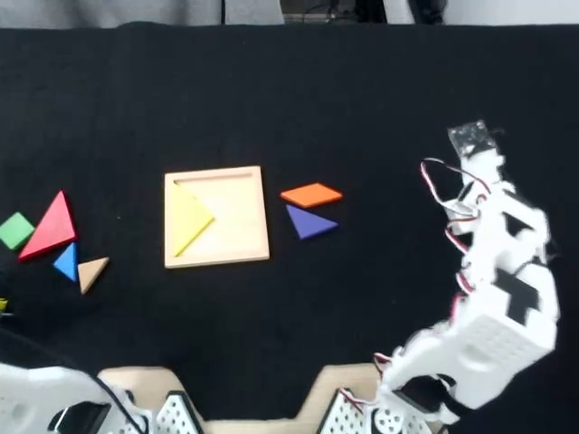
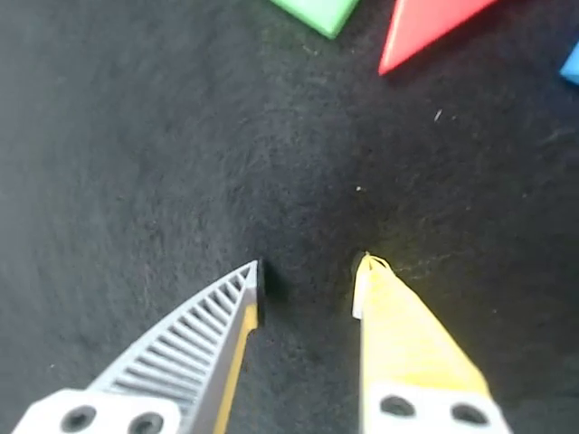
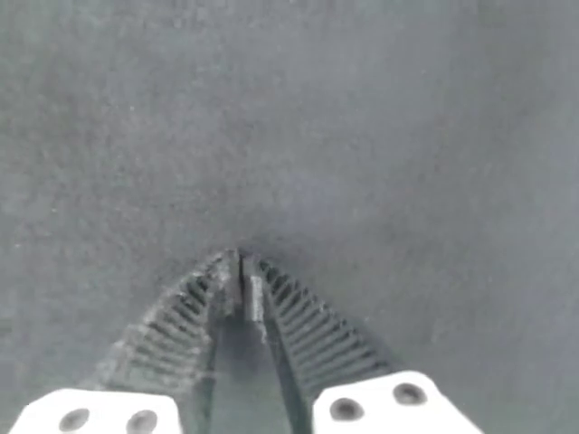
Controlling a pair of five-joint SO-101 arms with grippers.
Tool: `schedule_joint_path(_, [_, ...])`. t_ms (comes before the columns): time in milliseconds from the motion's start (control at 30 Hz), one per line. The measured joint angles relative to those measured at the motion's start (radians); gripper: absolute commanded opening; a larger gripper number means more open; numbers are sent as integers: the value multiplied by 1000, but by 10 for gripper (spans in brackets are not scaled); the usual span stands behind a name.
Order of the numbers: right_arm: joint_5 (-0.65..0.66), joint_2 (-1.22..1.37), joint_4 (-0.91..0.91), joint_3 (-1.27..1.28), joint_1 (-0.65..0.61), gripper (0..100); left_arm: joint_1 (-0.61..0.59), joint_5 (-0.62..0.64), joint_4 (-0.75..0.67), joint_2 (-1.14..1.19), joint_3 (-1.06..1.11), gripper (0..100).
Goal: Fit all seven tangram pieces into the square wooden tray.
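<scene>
No readable text, labels, numbers or signs anywhere.

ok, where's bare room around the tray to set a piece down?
Free: black cloth behind the wooden tray; the stretch between the purple triangle and the right arm; the gap between tray and tan triangle. Crowded: red triangle, green square, blue triangle bunch at left; orange parallelogram sits close by the tray's right side.
</scene>
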Motion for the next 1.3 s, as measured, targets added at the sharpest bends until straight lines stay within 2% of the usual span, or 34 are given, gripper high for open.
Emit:
schedule_joint_path(133, [104,0,-173,120,34,11,-35,-28,0,0,-2,173])
schedule_joint_path(300, [239,-2,-476,302,68,11,-64,-100,-3,-2,37,165])
schedule_joint_path(467, [361,-2,-781,473,68,11,-64,-103,-3,-3,52,134])
schedule_joint_path(567, [399,-2,-899,532,68,11,-64,-103,-3,-3,63,134])
schedule_joint_path(933, [434,-2,-937,552,68,11,-64,-106,-3,-3,64,132])
schedule_joint_path(1167, [697,-2,-937,552,68,11,-64,-106,-3,-3,66,131])
schedule_joint_path(1300, [735,-2,-937,546,68,11,-64,-106,-3,-3,68,130])
